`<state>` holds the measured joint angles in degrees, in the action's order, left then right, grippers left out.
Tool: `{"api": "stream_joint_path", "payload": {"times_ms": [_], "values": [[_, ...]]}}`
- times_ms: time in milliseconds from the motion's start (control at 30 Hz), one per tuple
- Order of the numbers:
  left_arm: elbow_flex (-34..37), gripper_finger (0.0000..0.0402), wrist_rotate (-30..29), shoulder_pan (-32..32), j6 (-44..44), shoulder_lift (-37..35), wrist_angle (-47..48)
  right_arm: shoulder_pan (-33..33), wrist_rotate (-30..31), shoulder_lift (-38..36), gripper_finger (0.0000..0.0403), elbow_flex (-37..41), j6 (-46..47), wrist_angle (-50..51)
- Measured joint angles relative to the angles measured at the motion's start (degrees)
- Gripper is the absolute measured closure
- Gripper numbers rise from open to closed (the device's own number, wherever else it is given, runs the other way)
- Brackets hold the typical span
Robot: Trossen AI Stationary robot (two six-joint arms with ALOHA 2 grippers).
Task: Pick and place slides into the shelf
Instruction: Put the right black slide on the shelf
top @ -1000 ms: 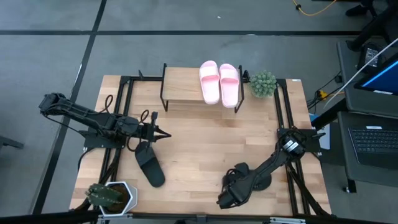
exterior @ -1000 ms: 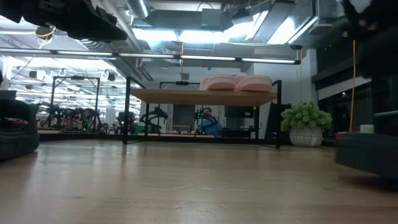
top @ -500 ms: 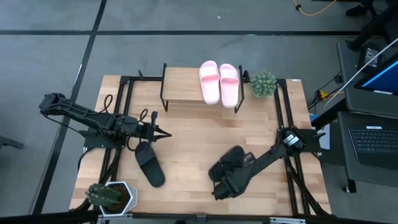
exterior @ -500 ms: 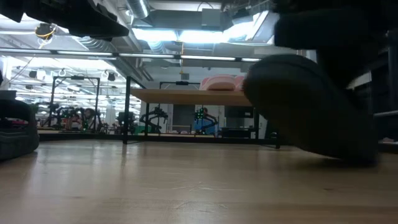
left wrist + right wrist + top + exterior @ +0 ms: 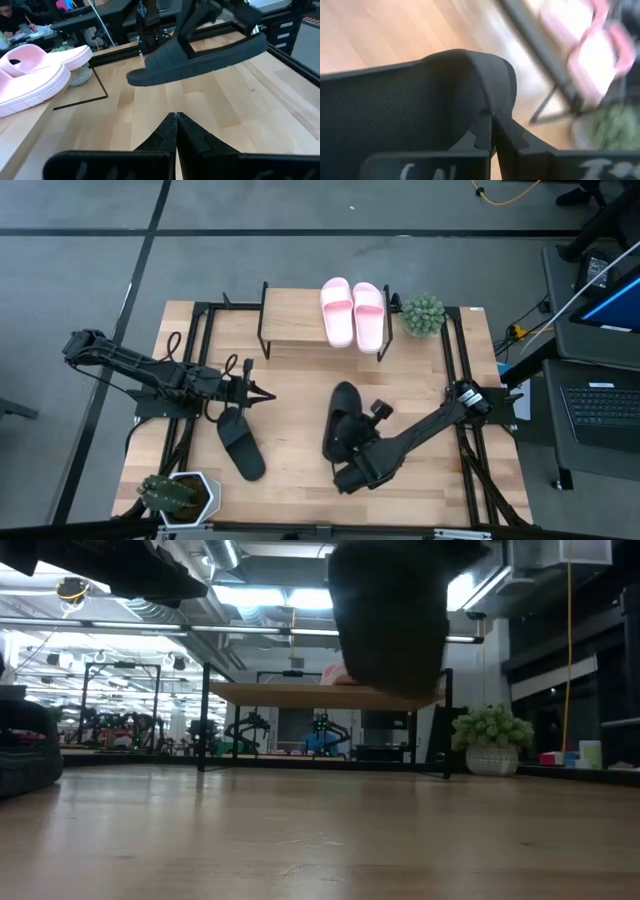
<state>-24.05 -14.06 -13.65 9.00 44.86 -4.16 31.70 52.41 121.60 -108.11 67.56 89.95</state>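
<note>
From above we see our right gripper (image 5: 352,470) clamped on a black slide (image 5: 343,420), at five o'clock from the shelf (image 5: 292,322) bearing both pink slides (image 5: 352,311). The left wrist and low views show it airborne. Left gripper (image 5: 262,395) pressed together, idle.

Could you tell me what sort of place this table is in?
Probably a robotics lab or workshop: a laptop on a side desk, more robot rigs across the room, and exposed ceiling ducts with strip lights.
</note>
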Motion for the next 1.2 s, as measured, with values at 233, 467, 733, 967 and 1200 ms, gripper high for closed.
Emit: {"api": "stream_joint_path", "payload": {"times_ms": [233,467,733,967,1200], "values": [[0.0,0.0401,0.0,0.0,-1.4,0.0,-0.9,-2.4,7.7,0.0,0.0394,-5.4,-17.9,0.1],[0.0,0.0401,0.0,0.0,-1.5,0.0,-1.2,-7.4,11.8,0.0,0.0394,-13.0,-37.0,0.1],[0.0,0.0401,0.0,0.0,-2.2,0.0,-2.0,-14.2,8.8,0.0,0.0394,-25.1,-54.0,-0.8],[0.0,0.0401,0.0,0.0,-2.0,0.0,-1.9,-19.1,-1.9,-2.4,0.0394,-24.7,-70.9,-16.8],[0.0,0.0401,0.0,0.0,-2.0,0.0,-1.9,-23.2,-8.1,-2.4,0.0394,-24.7,-80.3,-26.4]]}}
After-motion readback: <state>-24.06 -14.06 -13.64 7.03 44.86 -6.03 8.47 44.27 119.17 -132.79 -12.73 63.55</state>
